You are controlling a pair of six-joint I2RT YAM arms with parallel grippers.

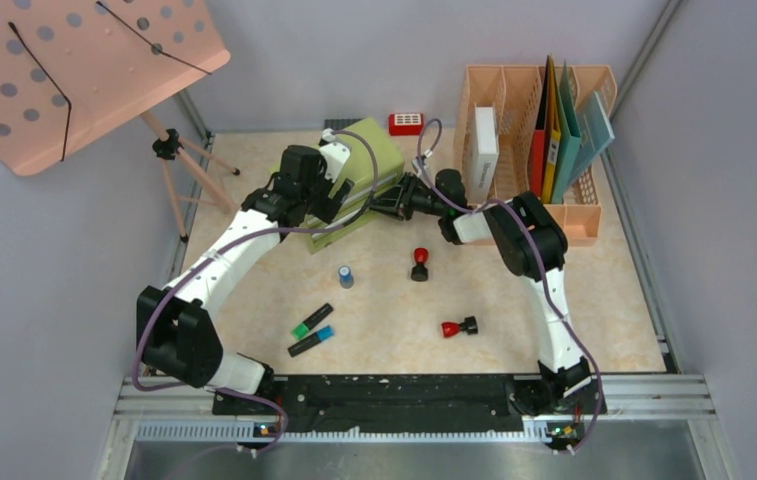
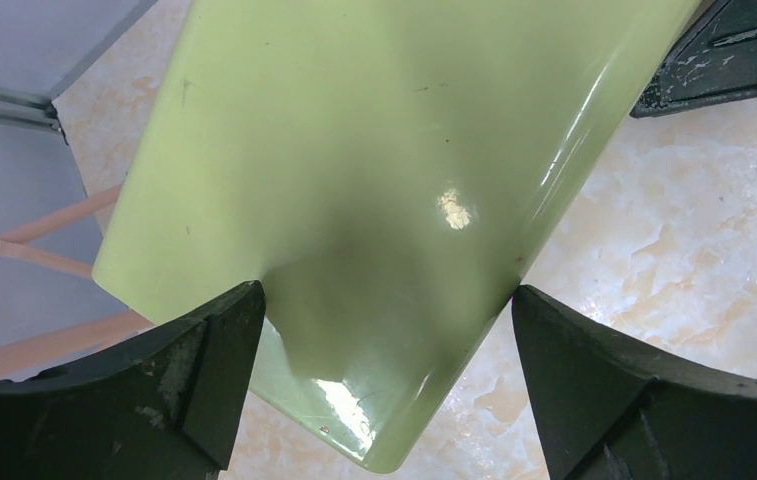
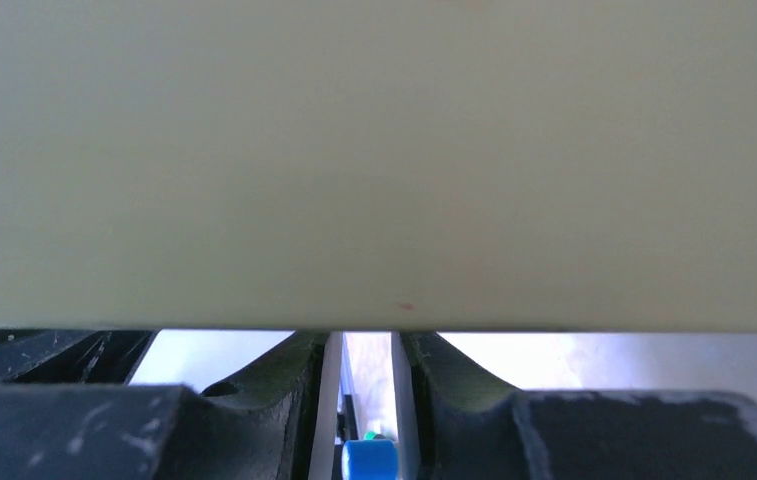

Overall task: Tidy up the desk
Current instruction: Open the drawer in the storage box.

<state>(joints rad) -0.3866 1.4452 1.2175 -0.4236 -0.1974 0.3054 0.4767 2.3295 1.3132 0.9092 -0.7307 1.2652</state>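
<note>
1. My left end effector [image 2: 386, 297] is over the green drawer cabinet [image 1: 372, 155]. Its two black fingers [image 2: 194, 385] are spread wide, one on each side of a rounded corner of the cabinet. The tips sit right at the cabinet's edges. They do not squeeze it.
2. My right end effector [image 3: 366, 342] is at the cabinet's right side, very close to its green wall. It is narrow, with only a thin gap and nothing in the gap.
3. The table [image 1: 574, 310] is big, flat and beige with a marble pattern. It lies in front of my arms, with grey walls around it. The cabinet sits on it near the back, turned at a slant.
4. A blue stamp [image 1: 346, 276] stands near the middle of the table. A red and black stamp [image 1: 420, 264] stands to its right. Another red and black stamp [image 1: 459, 327] lies on its side, closer to me.
5. A green marker [image 1: 312, 321] and a blue marker [image 1: 311, 342] lie side by side, nearer my left arm.
6. A peach file rack [image 1: 574, 225] stands at the back right. It holds folders [image 1: 554, 130] and a white box [image 1: 482, 150].
7. A small red box [image 1: 405, 123] sits by the back wall.
</note>
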